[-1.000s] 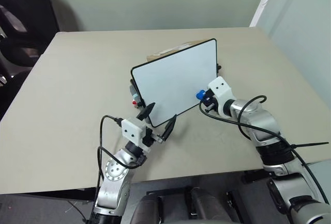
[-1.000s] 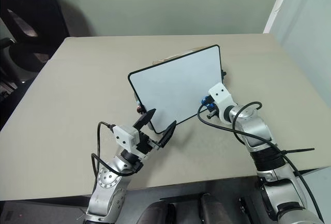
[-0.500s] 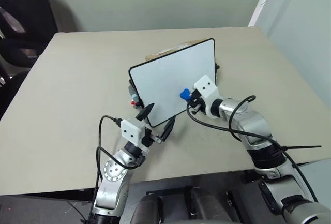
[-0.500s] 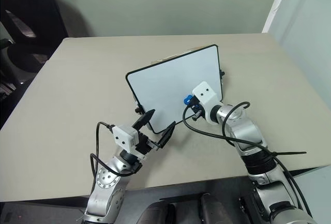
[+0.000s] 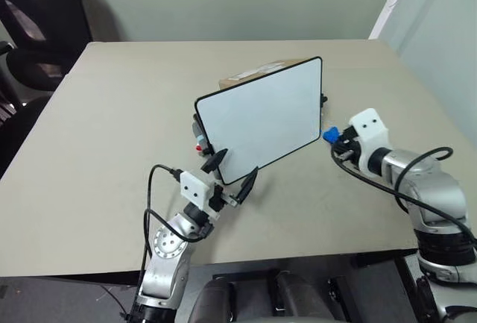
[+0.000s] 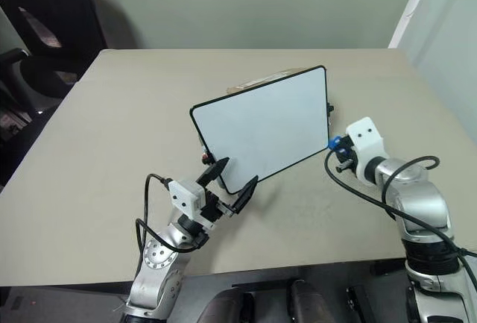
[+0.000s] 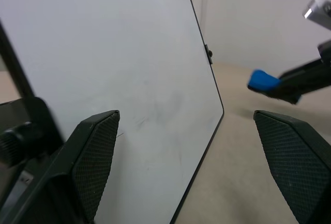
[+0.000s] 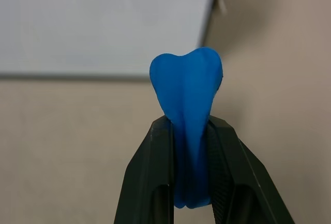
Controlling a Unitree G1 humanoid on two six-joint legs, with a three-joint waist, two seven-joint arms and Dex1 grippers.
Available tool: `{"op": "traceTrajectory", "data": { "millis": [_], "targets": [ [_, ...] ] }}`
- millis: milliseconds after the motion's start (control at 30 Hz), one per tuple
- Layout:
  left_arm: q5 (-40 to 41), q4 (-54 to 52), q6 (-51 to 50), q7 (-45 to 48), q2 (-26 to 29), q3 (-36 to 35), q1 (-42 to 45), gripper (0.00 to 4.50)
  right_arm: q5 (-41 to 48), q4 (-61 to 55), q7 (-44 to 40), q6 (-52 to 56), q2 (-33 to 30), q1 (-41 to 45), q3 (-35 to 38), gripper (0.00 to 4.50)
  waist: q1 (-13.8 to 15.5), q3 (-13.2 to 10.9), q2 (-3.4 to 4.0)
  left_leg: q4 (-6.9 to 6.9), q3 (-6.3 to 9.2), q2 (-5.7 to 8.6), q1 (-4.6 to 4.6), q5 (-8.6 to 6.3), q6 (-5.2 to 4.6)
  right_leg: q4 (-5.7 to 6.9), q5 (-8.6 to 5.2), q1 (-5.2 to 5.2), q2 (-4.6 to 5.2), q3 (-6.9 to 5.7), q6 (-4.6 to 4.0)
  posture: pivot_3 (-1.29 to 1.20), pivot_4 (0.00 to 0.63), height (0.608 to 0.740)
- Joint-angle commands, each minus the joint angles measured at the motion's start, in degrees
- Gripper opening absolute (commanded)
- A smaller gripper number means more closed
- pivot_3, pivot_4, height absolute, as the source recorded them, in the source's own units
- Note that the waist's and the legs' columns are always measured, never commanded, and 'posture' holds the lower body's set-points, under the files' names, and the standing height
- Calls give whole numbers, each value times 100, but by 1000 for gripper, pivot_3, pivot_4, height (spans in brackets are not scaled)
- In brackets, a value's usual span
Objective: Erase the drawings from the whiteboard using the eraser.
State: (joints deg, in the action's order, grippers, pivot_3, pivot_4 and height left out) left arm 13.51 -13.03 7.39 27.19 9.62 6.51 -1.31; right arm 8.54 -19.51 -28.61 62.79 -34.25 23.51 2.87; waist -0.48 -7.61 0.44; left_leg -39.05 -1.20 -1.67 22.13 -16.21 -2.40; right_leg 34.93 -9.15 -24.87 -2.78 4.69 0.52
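Beside the whiteboard, right gripper squeezes shut on soft, squashy blue eraser; left gripper wide open round board's bottom edge, w/ nothing pinched

The whiteboard stands tilted on the table (a box behind it), eraser just right.

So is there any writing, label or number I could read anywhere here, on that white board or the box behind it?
None can be read.
White rectangular board with thin black rim: blank, no words or numbers.
Brown cardboard box behind it: a pale label patch, too small to read.
Small bright blue eraser chunk: no marking.
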Motion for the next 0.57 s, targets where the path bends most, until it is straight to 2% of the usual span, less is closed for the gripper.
{"op": "traceTrajectory", "data": {
  "millis": [33,167,200,333,433,567],
  "targets": [
    [-27,39,133,31,-54,70,77,4500,-6,101,112,91,-79,-94,27,560,-5,0,0,0,0,0,-2,0,0,0,3,0,0,0,6,0,150,740],
    [-52,115,180,51,-98,128,105,4500,-2,393,219,42,25,-168,27,560,1,0,0,0,0,0,-5,-1,0,0,7,1,0,0,19,0,150,740],
    [-73,135,201,38,-104,130,104,4500,19,415,233,11,52,-182,56,1230,0,0,0,0,0,0,-5,-1,0,0,10,1,0,0,24,0,150,740],
    [-132,204,248,47,-77,137,133,4500,56,372,313,-161,118,-257,240,2511,0,0,0,-1,0,0,-5,-2,-2,0,14,2,0,0,31,0,150,740],
    [-182,249,275,39,-108,178,133,4500,208,-277,24,-912,-2,-782,507,3582,39,0,0,-2,1,0,-6,-5,-6,0,16,6,0,0,31,0,150,740],
    [-243,277,315,21,-155,241,104,4500,482,-1157,-329,-2168,54,-1743,1002,3582,79,-1,1,-3,3,0,-6,-18,-11,0,13,11,0,0,12,0,150,740]
  ]
}}
